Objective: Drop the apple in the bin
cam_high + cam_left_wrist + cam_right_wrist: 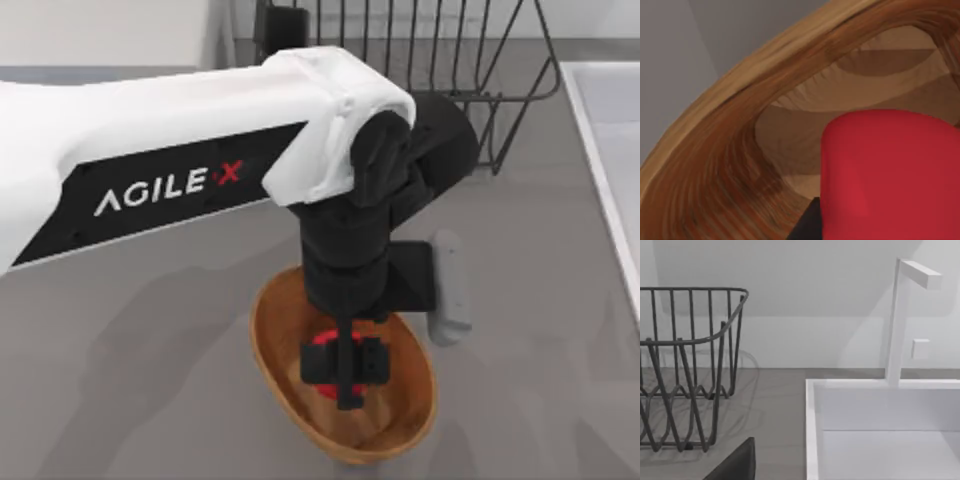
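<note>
The oval brown bin [272,345] stands on the grey table near the front, a little right of centre. My left arm reaches across from the left and its gripper [345,375] points straight down into the bin, shut on the red apple [323,340]. The apple is mostly hidden under the black fingers in the top view. In the left wrist view the apple [890,170] looms close over the bin's ribbed wall [730,150] and lighter flat bottom. A dark part of my right gripper [735,462] shows at the edge of the right wrist view.
A black wire dish rack [440,60] stands at the back, behind the left arm, and appears again as the rack [685,365] in the right wrist view. A white sink [610,150] runs along the right edge, with a white faucet [900,320] over it.
</note>
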